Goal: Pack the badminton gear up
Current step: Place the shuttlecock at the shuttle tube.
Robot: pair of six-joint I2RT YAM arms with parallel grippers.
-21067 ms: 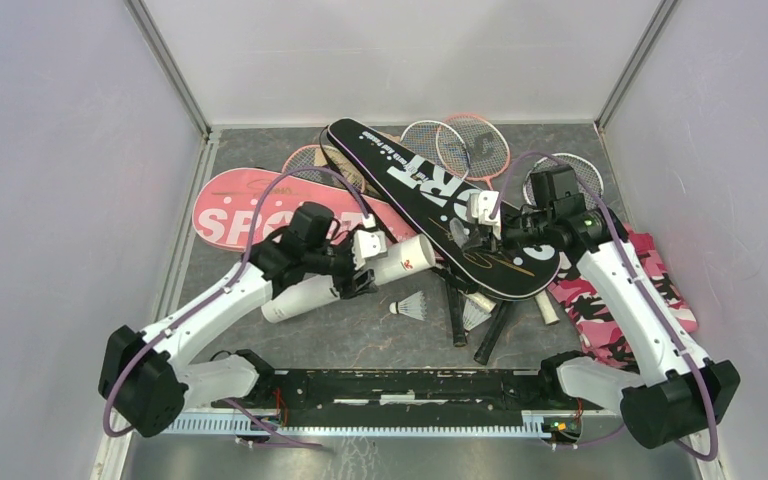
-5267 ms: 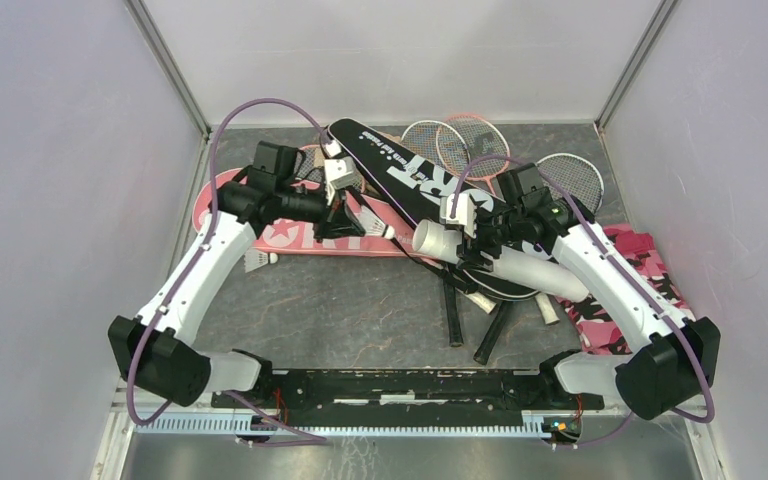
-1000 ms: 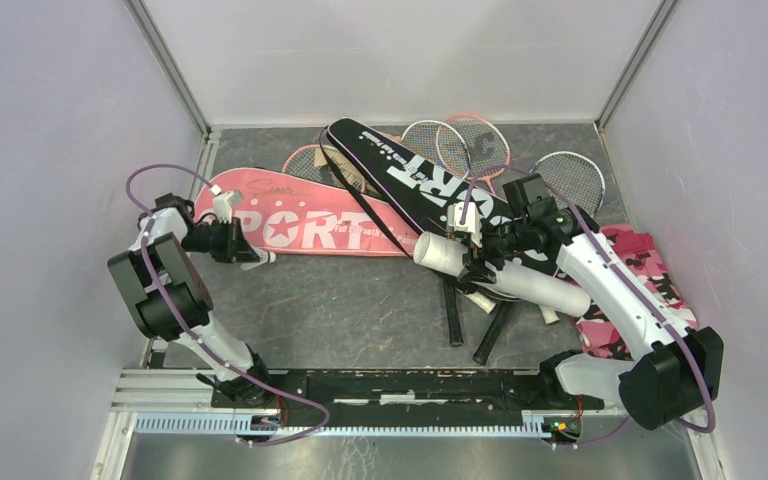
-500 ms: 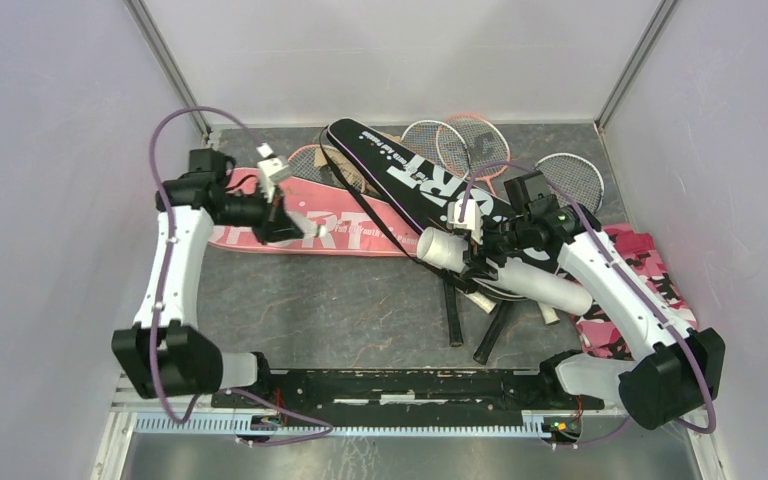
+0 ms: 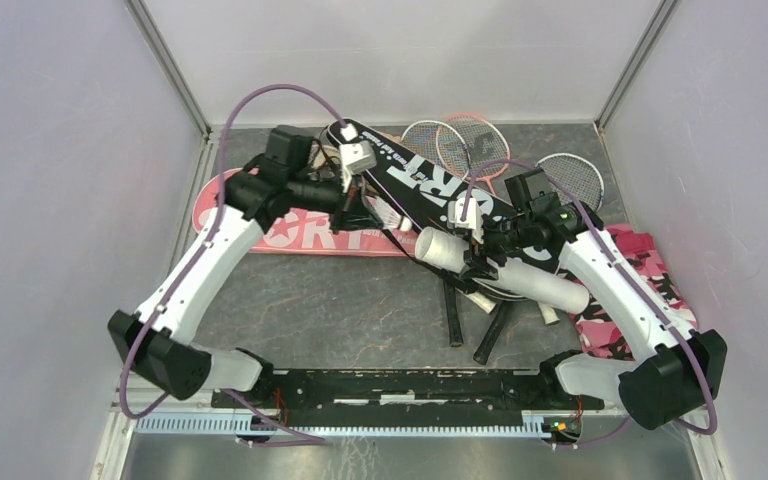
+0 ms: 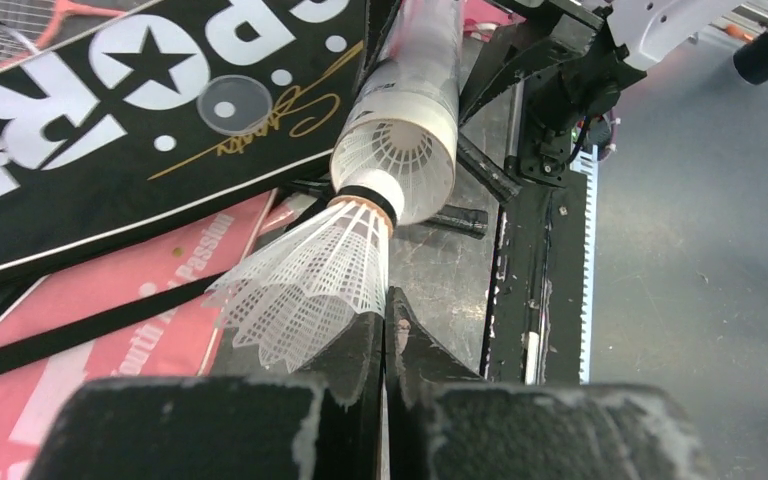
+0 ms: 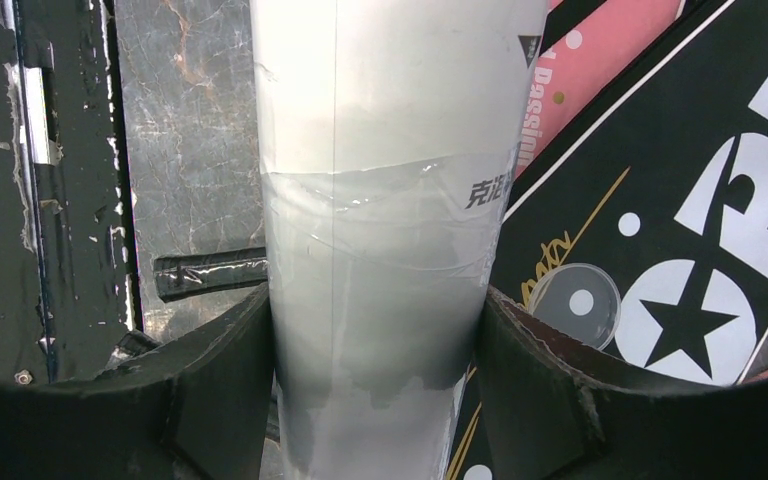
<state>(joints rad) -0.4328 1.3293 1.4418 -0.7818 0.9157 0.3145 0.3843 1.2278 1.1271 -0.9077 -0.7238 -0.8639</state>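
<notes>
While my left fingers [image 6: 372, 350] are pressed together on the skirt edge of a white shuttlecock [image 6: 310, 285], its cork tip sits right at the open mouth of the long white tube [image 6: 400, 150], in the middle of the left wrist view. My right fingers [image 7: 222, 360] clasp that tube from both sides, above the black cover [image 7: 660, 250]. At lower left of the left wrist view, the pink cover [image 6: 80, 350] lies partly under the black one on the tabletop [image 5: 360, 310].
</notes>
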